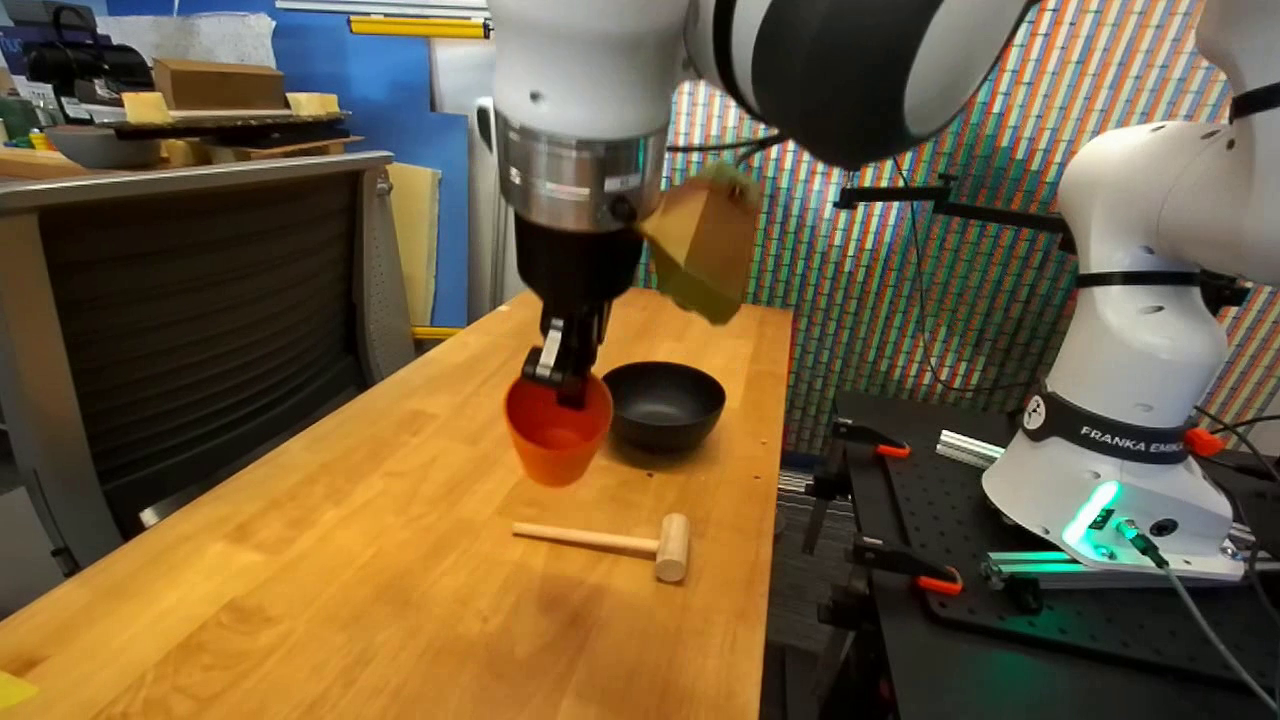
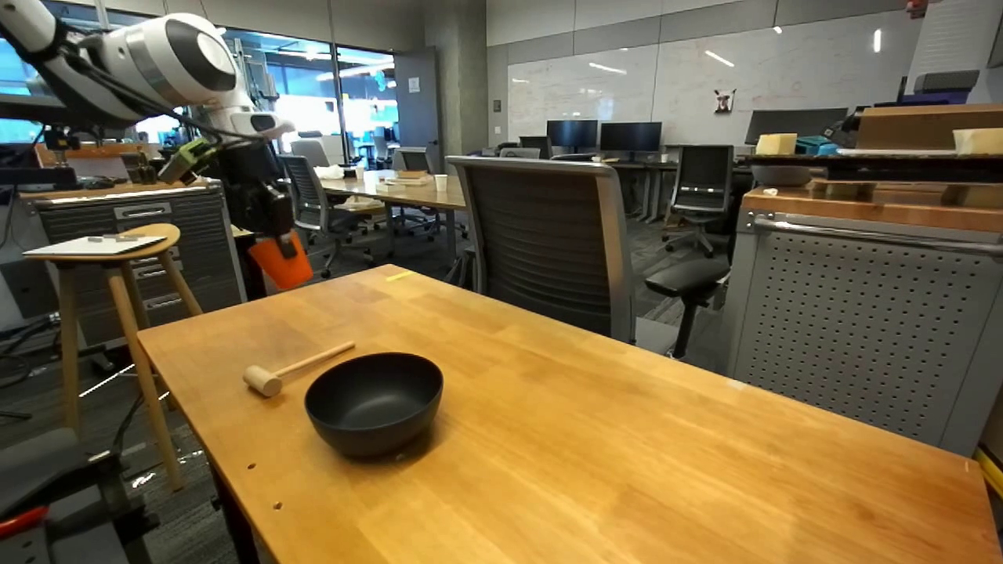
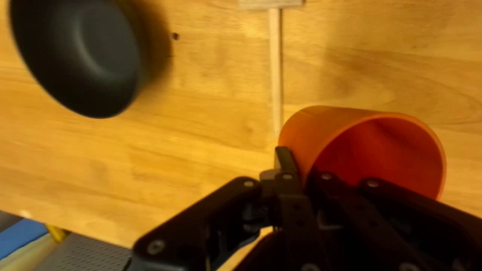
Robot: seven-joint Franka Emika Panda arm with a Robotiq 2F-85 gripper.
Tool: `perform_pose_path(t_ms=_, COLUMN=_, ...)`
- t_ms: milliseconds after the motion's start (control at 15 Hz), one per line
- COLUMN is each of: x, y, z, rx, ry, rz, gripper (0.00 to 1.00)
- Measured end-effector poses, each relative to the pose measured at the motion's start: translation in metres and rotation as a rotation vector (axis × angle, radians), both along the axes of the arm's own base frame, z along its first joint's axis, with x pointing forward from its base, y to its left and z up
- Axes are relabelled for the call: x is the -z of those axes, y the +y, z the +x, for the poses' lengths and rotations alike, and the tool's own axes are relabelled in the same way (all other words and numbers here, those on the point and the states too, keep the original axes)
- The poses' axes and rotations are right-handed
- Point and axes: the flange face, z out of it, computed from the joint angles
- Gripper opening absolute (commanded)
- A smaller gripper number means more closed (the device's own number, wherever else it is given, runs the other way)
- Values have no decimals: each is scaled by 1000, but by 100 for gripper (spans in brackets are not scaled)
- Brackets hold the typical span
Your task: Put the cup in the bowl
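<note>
- We begin with the wooden table [image 2: 588,439], the broadest thing here; upon it the job must finish.
- The white arm [image 1: 600,70] reaches over this table, and it bends downward with its load in the air.
- The black bowl [image 2: 374,407] sits upright on the table, and in an exterior view we find nothing inside it; thus the placing is not yet done.
- The gripper [image 1: 559,381] is closed upon the wall of the red-orange cup [image 1: 557,437], with one finger within the cup and one outside.
- This cup is held above the table, tilted, and well apart from the bowl. We judge that the grasping and lifting are done; what remains is to bring it over the bowl, to lower it and to let it go.
- More slender, the wooden mallet [image 1: 605,542] lies on the table near the bowl; we think that it has no role.
- As the smallest, we come to the letters: on the black band [image 1: 1115,437] around the robot's base [image 1: 1150,490] we read FRANKA EMIKA. The labels [image 1: 567,190] on the metal ring [image 1: 580,165] above the gripper are too small for us.
</note>
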Motion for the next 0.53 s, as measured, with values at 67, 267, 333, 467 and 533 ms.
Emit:
perform_pose_path(t_ms=67, x=-19, y=-19, z=1, rx=47, ry=-12, rz=-31, gripper=1)
perform_pose_path(t_ms=267, x=-53, y=-83, z=2, rx=195, ry=-51, rz=-94, gripper=1)
perform_pose_path(t_ms=333, x=-56, y=-102, z=1, rx=245, ry=-65, rz=-107, gripper=1)
perform_pose_path(t_ms=467, x=-51, y=-137, z=-2, rx=358, ry=-76, rz=-118, gripper=1)
perform_pose_path(t_ms=533, x=-44, y=-152, z=-4, rx=417, ry=-73, rz=-122, gripper=1)
